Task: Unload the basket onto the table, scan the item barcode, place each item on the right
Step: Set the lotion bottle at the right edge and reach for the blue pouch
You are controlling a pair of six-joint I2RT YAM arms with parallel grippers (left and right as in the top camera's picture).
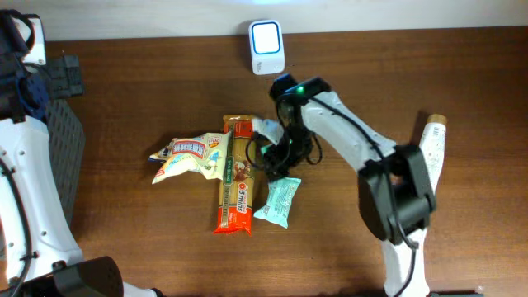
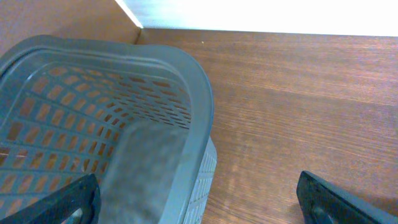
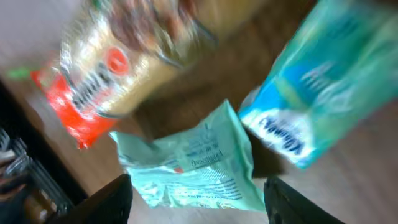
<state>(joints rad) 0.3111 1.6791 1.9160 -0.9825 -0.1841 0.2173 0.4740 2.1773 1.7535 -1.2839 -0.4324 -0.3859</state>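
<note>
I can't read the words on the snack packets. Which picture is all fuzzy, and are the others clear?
Right wrist: smeared by motion, so the mint green packet and the orange packet are unreadable. Overhead: sharp, though the scanner's screen glows blown-out white. Left wrist: the grey basket is crisp, with a washed-out bright strip along the top.

The right wrist view is smeared throughout; print on the mint packet (image 3: 193,168) is too blurred to read; the orange bag (image 3: 106,74) and the blue pouch (image 3: 323,81) run off the top edge; only the dark tips of the right claw (image 3: 205,199) show at the bottom edge; the grey basket (image 2: 186,81) is cut by the left and bottom edges.
</note>
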